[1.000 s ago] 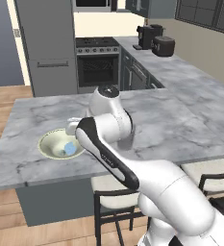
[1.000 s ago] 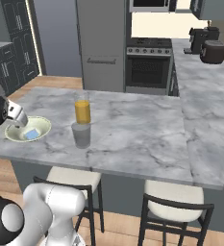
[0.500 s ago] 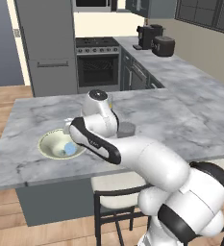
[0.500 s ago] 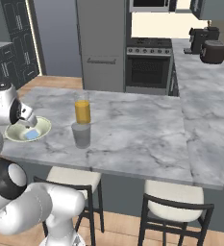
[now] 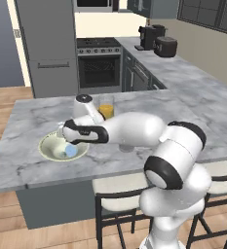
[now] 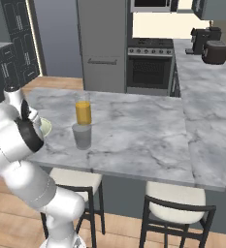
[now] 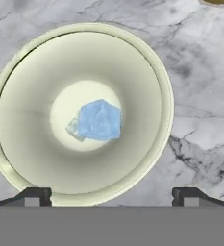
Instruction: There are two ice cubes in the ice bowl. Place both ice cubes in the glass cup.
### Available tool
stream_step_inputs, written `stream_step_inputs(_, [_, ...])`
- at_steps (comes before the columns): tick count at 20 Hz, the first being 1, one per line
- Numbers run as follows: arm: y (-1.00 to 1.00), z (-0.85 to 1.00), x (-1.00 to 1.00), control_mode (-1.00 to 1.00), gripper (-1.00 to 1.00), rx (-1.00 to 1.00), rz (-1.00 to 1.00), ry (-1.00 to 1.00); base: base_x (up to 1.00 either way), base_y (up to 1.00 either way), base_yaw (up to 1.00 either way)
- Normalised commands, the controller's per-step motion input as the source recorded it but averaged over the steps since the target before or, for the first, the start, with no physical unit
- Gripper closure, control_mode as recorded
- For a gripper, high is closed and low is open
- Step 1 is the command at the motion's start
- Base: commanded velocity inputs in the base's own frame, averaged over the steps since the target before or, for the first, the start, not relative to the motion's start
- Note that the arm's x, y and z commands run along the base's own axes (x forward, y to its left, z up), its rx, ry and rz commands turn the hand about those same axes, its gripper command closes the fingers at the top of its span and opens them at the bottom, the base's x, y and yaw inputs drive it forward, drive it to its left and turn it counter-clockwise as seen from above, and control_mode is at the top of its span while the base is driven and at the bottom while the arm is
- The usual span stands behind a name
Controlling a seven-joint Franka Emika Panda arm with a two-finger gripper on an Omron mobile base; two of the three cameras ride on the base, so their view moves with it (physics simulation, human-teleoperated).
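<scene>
The pale cream-green ice bowl lies straight below my gripper, whose two fingertips stand wide apart over the bowl's near rim with nothing between them. On the bowl's floor rests a light-blue ice cube, with a second, paler ice cube peeking out at its left side. From the left base view, the gripper hangs just above the ice bowl, with the ice cubes in it. The greyish glass cup stands on the counter to the right of the ice bowl.
A taller glass of orange liquid stands just behind the glass cup and shows again behind my arm. The grey marble counter stretches far to the right. Two stools stand below its front edge.
The arm has swung left and lowered, bringing the hand over the ice bowl. The jaws have stayed wide. The bowl, the cubes and both glasses have not moved.
</scene>
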Motion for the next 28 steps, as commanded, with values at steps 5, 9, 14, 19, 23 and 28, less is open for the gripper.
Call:
stream_step_inputs(5, [0.03,-0.47,0.17,-1.00,-1.00,-0.11,0.00,0.02,0.00,0.00,0.00])
stream_step_inputs(9, [0.00,-0.34,0.08,-1.00,-1.00,0.00,0.00,0.09,0.00,0.00,0.00])
stream_step_inputs(14, [0.00,-0.45,0.19,-1.00,-1.00,-0.02,0.00,0.08,0.00,0.00,0.00])
stream_step_inputs(19, [0.08,-0.23,0.33,-1.00,-1.00,-0.01,-0.01,0.00,0.00,0.00,0.00])
stream_step_inputs(23, [0.27,-0.28,0.43,-1.00,-1.00,-0.01,-0.01,0.00,0.00,0.00,0.00])
stream_step_inputs(28, [0.17,-0.38,0.32,-1.00,-1.00,0.00,0.00,0.03,0.00,0.00,0.00])
